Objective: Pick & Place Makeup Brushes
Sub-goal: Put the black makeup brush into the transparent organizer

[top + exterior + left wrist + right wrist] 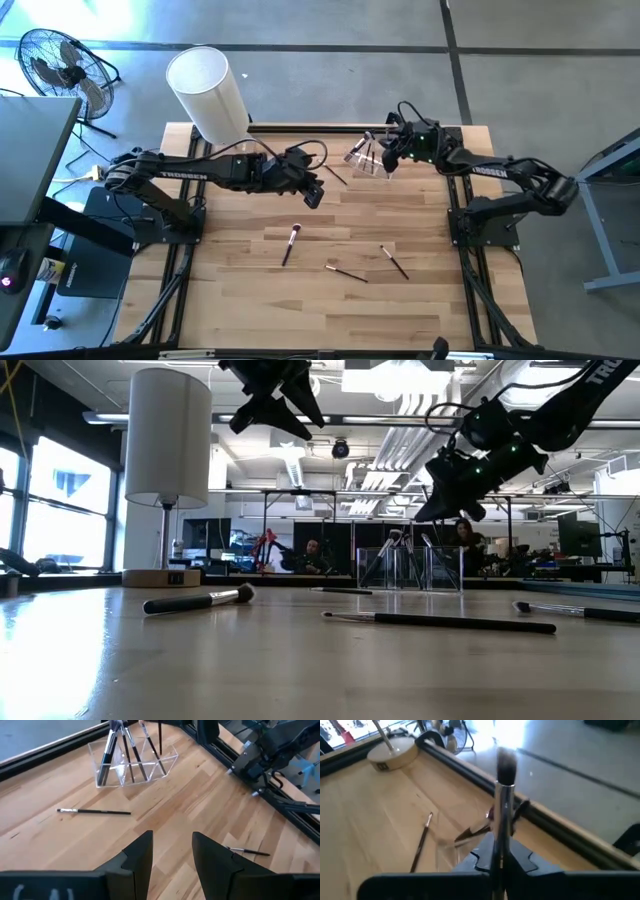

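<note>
1. Although the right end effector (pixel 389 158) is seen over the clear holder (pixel 366 158), its fingertips are blurred; a silver-handled brush (pixel 502 815) stands upright between them, seemingly gripped.
2. The left end effector (pixel 171 851) is held empty above the surface (pixel 240 285), fingers parted, with a thin brush (pixel 93 811) lying ahead and three loose brushes (pixel 290 243) nearer the front edge.
3. Several brushes are stood in the holder.
</note>
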{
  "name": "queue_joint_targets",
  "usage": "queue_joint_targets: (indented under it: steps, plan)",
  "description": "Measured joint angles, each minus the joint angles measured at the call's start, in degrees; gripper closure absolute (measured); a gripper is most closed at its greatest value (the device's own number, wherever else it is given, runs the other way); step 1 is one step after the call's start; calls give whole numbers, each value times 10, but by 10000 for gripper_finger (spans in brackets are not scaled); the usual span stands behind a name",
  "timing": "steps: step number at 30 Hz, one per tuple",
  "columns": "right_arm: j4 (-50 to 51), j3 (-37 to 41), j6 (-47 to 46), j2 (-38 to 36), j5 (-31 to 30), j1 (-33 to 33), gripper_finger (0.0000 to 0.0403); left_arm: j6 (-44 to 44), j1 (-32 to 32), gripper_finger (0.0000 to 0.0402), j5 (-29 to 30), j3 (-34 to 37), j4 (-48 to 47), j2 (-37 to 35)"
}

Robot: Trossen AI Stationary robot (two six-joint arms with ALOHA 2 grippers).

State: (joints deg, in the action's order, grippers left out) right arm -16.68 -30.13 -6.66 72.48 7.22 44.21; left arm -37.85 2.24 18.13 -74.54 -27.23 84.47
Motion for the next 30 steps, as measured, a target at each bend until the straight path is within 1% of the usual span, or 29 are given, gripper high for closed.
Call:
queue_joint_targets:
  steps: [5, 9, 13, 16, 19, 20, 22, 23, 25, 27, 30]
  plan:
    - [19, 0, -23, 3, -14, 0, 333, -2, 0, 266, 2, 0, -13, 0]
    - [21, 0, -29, 2, -14, 0, 308, -13, 0, 266, 4, 0, -43, 0]
    - [28, 0, -53, -22, 14, -1, 300, 6, 0, 266, -18, 2, -103, 0]
    - [44, 0, -63, -54, 21, -11, 312, 19, 0, 268, -35, 40, -107, -20]
    - [83, 0, -55, -99, -18, -39, 346, 19, 0, 290, -54, 110, -60, -55]
    - [101, 0, -49, -115, -41, -52, 362, 16, 0, 304, -61, 136, -51, -71]
    - [138, 0, -45, -149, -89, -76, 391, 16, 0, 335, -77, 186, 2, -102]
    - [151, 0, -46, -164, -110, -89, 396, 16, 0, 353, -85, 210, 12, -121]
    - [174, -5, -67, -192, -145, -117, 392, 16, -2, 387, -96, 254, 20, -161]
    - [215, -20, -86, -208, -169, -153, 391, 24, -12, 393, -102, 288, 47, -197]
    - [287, -65, -110, -208, -216, -226, 400, 79, -42, 398, -104, 320, 63, -247]
